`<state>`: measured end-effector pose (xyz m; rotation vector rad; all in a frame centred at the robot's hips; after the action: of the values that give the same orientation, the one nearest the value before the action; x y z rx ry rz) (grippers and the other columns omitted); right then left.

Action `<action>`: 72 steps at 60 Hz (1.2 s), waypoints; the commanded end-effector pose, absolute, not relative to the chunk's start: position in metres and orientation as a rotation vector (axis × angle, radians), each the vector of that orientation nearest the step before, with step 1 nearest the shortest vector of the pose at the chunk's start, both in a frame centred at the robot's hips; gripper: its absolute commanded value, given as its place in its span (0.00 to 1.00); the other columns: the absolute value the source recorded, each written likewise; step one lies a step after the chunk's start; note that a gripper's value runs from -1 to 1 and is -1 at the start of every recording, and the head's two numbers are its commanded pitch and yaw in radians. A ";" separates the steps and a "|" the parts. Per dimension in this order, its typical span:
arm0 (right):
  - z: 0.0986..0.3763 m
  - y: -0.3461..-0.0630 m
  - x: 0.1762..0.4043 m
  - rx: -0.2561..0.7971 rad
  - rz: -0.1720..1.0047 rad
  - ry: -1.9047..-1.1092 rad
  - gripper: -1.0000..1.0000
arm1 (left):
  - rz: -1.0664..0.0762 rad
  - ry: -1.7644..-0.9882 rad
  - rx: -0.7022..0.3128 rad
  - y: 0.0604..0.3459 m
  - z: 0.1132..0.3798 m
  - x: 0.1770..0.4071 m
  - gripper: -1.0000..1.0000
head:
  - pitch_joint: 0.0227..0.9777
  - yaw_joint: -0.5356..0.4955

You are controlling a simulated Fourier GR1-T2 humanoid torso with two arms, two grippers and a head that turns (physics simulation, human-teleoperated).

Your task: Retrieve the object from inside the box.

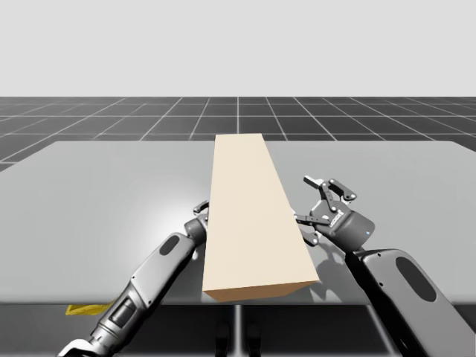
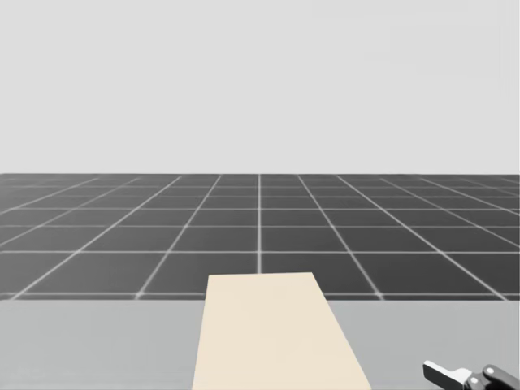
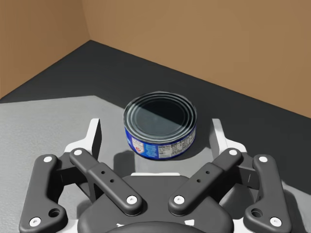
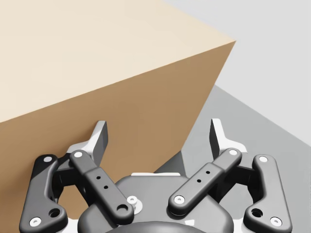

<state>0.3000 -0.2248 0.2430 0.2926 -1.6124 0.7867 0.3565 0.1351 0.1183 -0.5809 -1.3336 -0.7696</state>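
Note:
A long beige box (image 1: 249,216) lies along the middle of the grey table (image 1: 104,186), and its top (image 2: 276,337) also shows in the head view. My left arm reaches into the box's left side (image 1: 202,212). Inside, a short blue can (image 3: 160,126) with a dark lid stands on the dark floor. It is between the fingers of my left gripper (image 3: 156,130), which is open and touches it on neither side. My right gripper (image 1: 316,204) is open beside the box's right wall. In the right wrist view that gripper (image 4: 158,138) faces a box corner (image 4: 194,82).
Brown inner walls (image 3: 218,43) of the box close in behind and beside the can. A small yellow object (image 1: 85,308) lies at the table's front left edge. A gripper's tip (image 2: 467,376) pokes in right of the box in the head view.

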 end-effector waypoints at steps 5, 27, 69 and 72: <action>0.230 -0.179 0.285 0.441 0.853 -1.593 0.00 | -0.782 -1.316 -0.592 0.118 0.113 0.374 0.00 | 0.19 0.51; 0.230 -0.178 0.284 0.435 0.859 -1.591 0.00 | -0.775 -1.251 -0.621 0.109 0.106 0.380 1.00 | 0.21 0.51; 0.233 -0.182 0.286 0.418 0.846 -1.608 0.00 | -0.625 -1.382 -0.418 0.205 0.165 0.333 1.00 | 0.20 0.50; 0.234 -0.185 0.287 0.414 0.841 -1.611 0.00 | -0.622 -1.380 -0.396 0.212 0.170 0.322 1.00 | 0.20 0.49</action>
<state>0.2972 -0.2246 0.2431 0.2713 -1.6239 0.7930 0.3405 0.1942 0.1513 -0.3709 -1.3725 -0.5486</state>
